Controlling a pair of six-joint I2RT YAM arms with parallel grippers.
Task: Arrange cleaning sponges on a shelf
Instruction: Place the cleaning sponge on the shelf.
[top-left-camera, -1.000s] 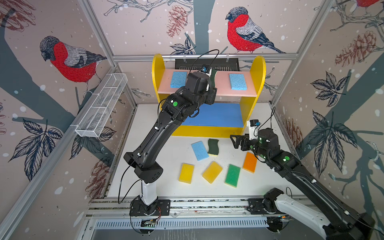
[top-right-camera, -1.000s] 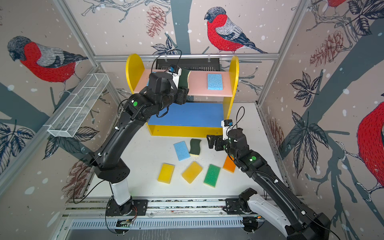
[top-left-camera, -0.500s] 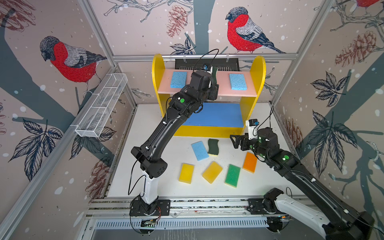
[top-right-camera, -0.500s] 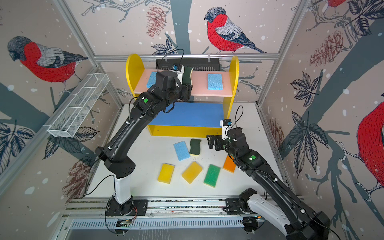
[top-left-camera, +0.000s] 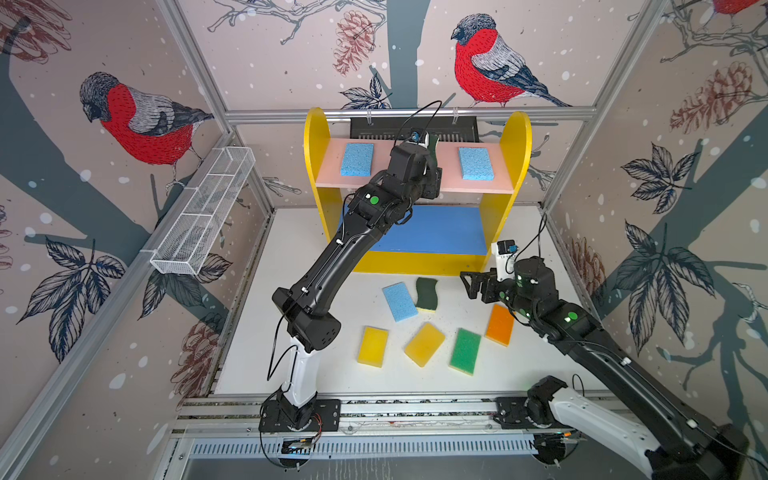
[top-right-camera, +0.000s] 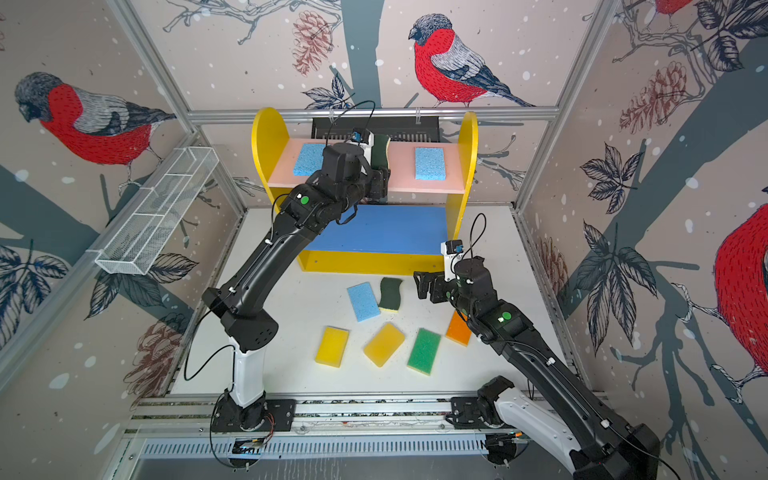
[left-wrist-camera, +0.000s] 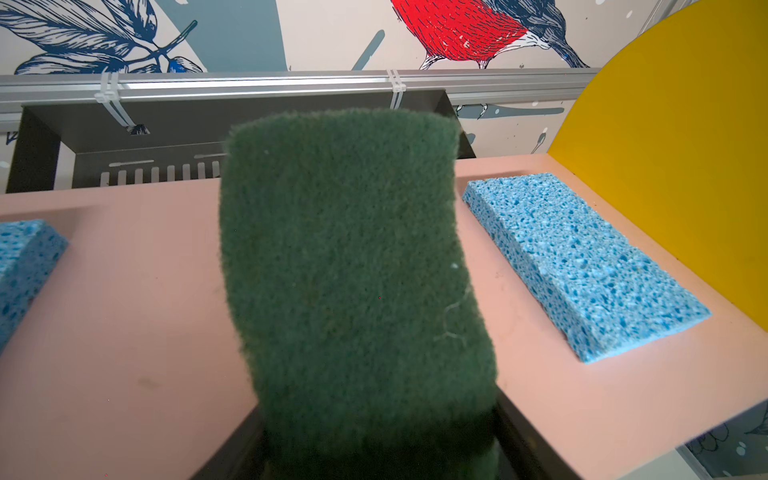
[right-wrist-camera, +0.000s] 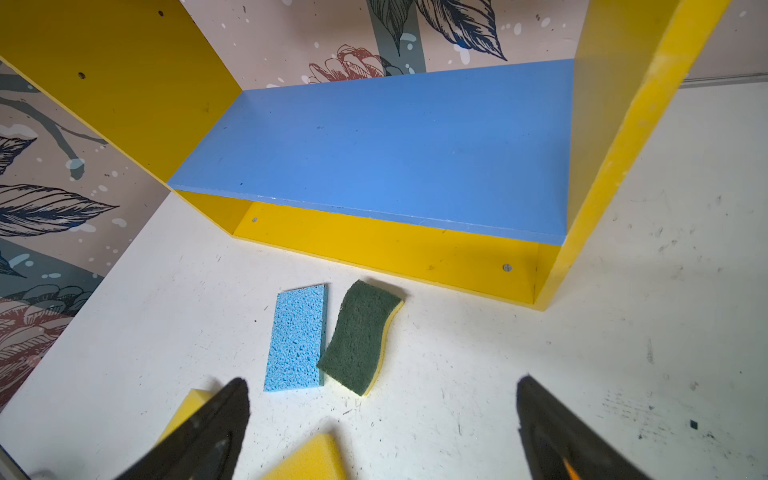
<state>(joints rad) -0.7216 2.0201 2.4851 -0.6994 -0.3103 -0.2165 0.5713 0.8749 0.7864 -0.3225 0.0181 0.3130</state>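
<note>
The shelf (top-left-camera: 516, 141) stands at the back of the table. On its pink top board lie two light blue sponges (top-left-camera: 356, 159) (top-left-camera: 476, 163), one at each end. My left gripper (left-wrist-camera: 374, 432) is part open around a dark-green sponge (left-wrist-camera: 349, 257), holding it tilted over the middle of the pink board (left-wrist-camera: 137, 299); the same sponge (top-right-camera: 380, 151) shows in a top view. On the table lie a light blue sponge (top-left-camera: 399, 301), a dark-green wavy sponge (top-left-camera: 427, 294), two yellow ones (top-left-camera: 372, 345) (top-left-camera: 424, 343), a green one (top-left-camera: 465, 350) and an orange one (top-left-camera: 500, 324). My right gripper (right-wrist-camera: 382, 384) hovers open above the table, right of the wavy sponge.
The shelf's blue middle board (top-left-camera: 432, 228) carries nothing. A white wire-mesh basket (top-left-camera: 203, 212) hangs on the left wall. A black slotted box (top-left-camera: 453, 126) sits behind the shelf. The arms' mounting rail (top-left-camera: 395, 409) runs along the table's front edge.
My left arm has reached a little deeper over the pink board with the dark-green sponge. The right arm and the sponges on the table have not moved.
</note>
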